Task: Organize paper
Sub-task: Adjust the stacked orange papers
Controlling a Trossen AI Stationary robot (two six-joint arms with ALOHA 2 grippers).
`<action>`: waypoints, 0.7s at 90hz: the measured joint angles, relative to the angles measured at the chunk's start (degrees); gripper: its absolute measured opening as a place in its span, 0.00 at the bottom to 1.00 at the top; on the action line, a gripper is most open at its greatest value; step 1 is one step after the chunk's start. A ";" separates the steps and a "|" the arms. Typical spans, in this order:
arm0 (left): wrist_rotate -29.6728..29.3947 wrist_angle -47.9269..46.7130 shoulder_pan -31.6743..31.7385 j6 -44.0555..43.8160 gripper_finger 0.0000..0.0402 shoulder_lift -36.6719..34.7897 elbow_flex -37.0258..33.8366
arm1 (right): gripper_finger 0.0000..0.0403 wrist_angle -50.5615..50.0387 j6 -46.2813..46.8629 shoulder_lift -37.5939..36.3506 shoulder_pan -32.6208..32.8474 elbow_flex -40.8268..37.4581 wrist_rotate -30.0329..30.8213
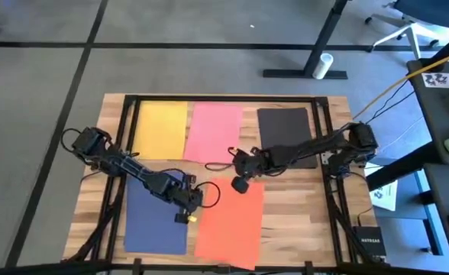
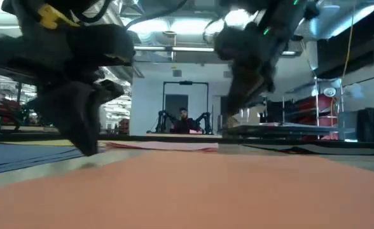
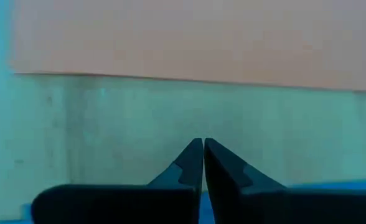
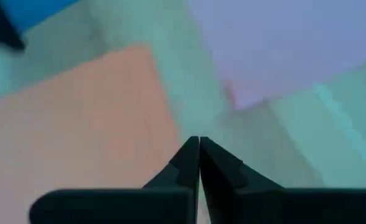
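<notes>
Both your grippers sit low over the near row of paper, fingers pressed together and holding nothing.

Nearest you, the orange sheet (image 1: 230,219) lies beside the navy blue sheet (image 1: 156,219) on the wooden table (image 1: 301,206). Your left gripper (image 1: 185,217) hovers at the gap between them, fingertips closed. Your right gripper (image 1: 240,184) is at the orange sheet's far edge, also closed. Beyond, the yellow sheet (image 1: 161,128), pink sheet (image 1: 214,131) and black sheet (image 1: 284,128) lie in a row.
</notes>
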 joint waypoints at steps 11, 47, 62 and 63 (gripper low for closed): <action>0.20 0.07 -2.23 -1.19 0.00 0.02 0.00 | 0.00 -4.90 6.60 -0.57 6.89 0.20 -0.45; 0.20 0.49 -5.76 -7.12 0.00 0.08 0.00 | 0.00 16.33 26.30 2.59 30.89 0.22 -0.95; -0.25 0.79 -5.23 -8.48 0.00 0.10 -0.02 | 0.00 25.06 30.84 9.18 34.14 1.35 -3.90; -0.26 0.81 -5.17 -8.59 0.00 0.11 -0.02 | 0.00 24.98 30.95 9.68 34.28 1.59 -4.15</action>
